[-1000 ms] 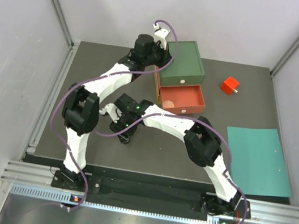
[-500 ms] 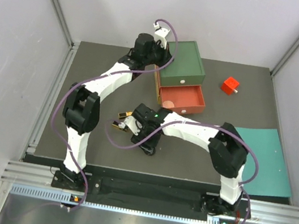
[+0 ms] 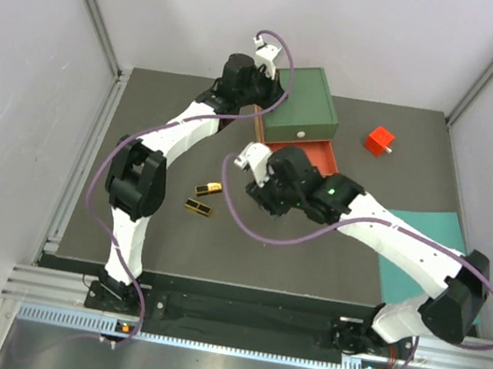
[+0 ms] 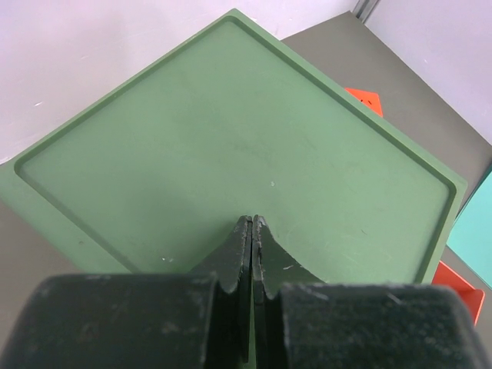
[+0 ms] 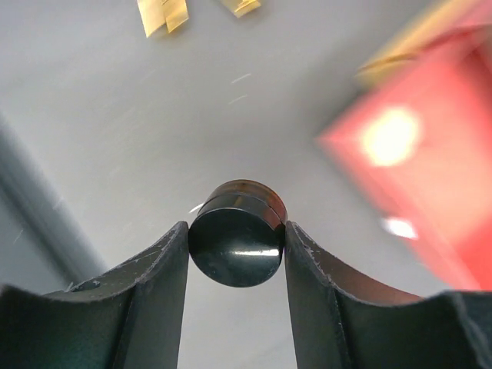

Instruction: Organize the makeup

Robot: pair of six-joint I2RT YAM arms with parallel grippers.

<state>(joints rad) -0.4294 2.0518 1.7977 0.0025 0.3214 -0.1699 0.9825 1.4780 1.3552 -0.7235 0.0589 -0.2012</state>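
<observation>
Right gripper [image 5: 237, 234] clamps one black disc [image 5: 234, 260] above the dark mat [image 3: 310, 257] near the red drawer [image 5: 415, 154]; left gripper [image 4: 252, 229], closed and empty, hovers over the green drawer box [image 4: 231, 131]; two gold-black cases [image 3: 210, 188] [image 3: 198, 207] lie just beside each other on the mat.

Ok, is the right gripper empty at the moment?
No, the right gripper has its fingers closed on a black disc.

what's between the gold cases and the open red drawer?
Top view: the right gripper, over that stretch. Right wrist view: its fingers grip the black disc.
</observation>
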